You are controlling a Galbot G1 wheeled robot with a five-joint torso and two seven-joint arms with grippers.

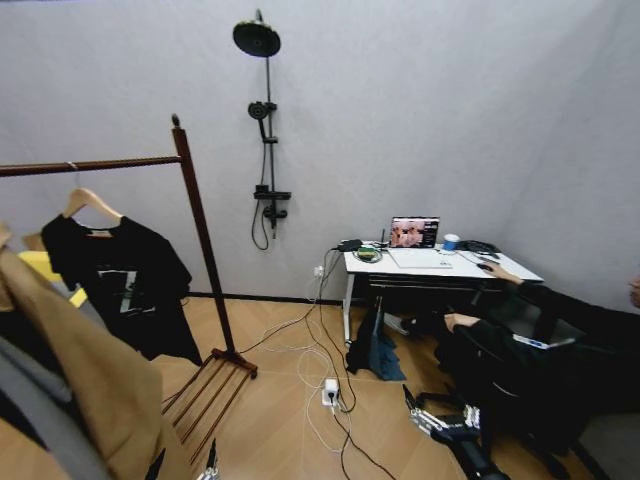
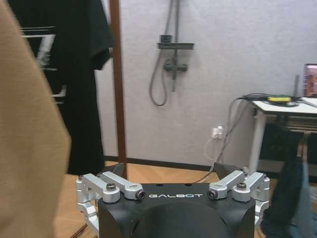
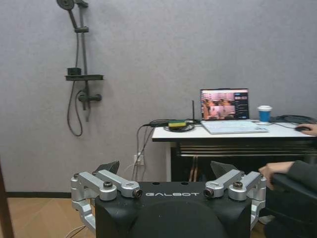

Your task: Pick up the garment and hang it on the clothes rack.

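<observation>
Garment (image 2: 79,74) hangs beyond, seemingly clear of, left pincer (image 2: 171,171).

Garment (image 1: 120,280) on clothes rack (image 1: 200,225)

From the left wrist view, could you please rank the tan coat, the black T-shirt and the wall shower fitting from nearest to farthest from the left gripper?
1. Tan coat: close beside the open left gripper.
2. Black T-shirt: behind the coat, hanging by the rack post.
3. Shower fitting: on the far wall.

Black printed garment (image 1: 120,285) hangs on the dark clothes rack (image 1: 200,230).
</observation>
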